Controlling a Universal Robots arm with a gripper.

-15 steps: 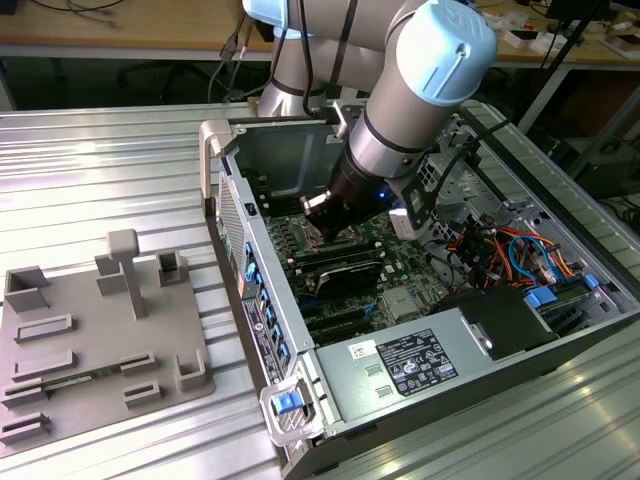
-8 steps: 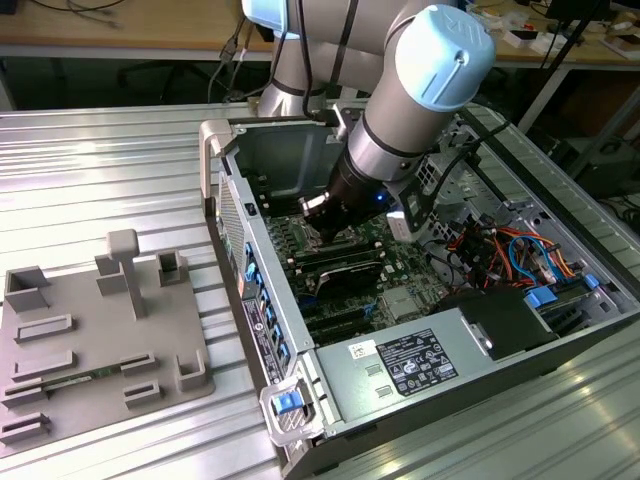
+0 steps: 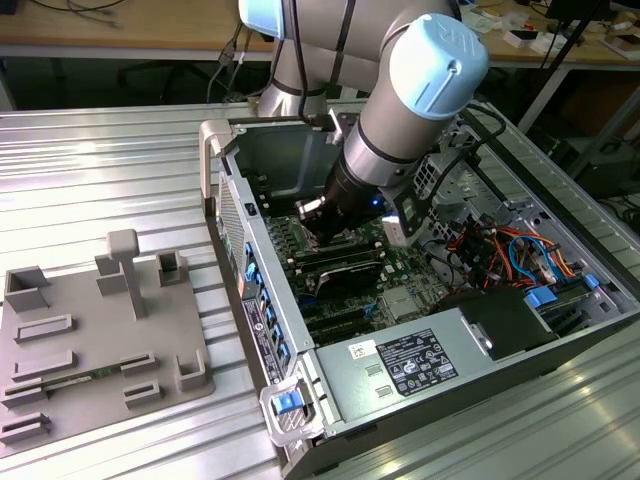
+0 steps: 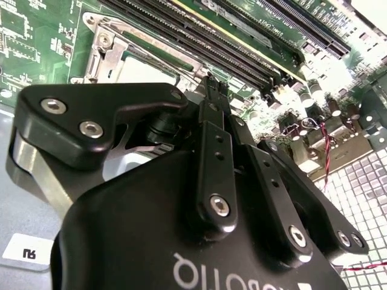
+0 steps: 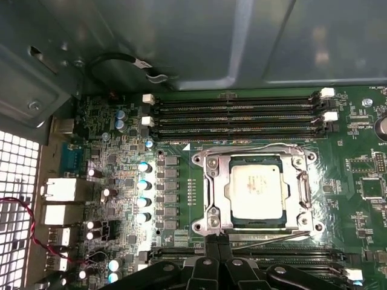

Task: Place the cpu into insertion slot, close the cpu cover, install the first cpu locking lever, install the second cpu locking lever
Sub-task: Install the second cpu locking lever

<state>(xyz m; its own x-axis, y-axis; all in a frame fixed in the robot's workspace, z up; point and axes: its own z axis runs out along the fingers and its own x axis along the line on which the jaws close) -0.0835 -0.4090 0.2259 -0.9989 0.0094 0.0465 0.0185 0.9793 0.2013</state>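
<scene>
The cpu (image 5: 257, 191) sits in the insertion slot (image 5: 211, 199) with the cpu cover (image 5: 300, 190) lying closed around it. The gripper (image 5: 217, 246), fingers pressed together, hovers at the slot's edge just beside the cpu.

A robotics or electronics lab is showing here: an open computer case (image 3: 420, 300) is lying on a ribbed metal bench (image 3: 100, 180), a grey fixture plate (image 3: 100, 340) is sitting beside it, and wooden desks (image 3: 120, 30) strewn with cables are standing behind the robot arm (image 3: 400, 110).
</scene>
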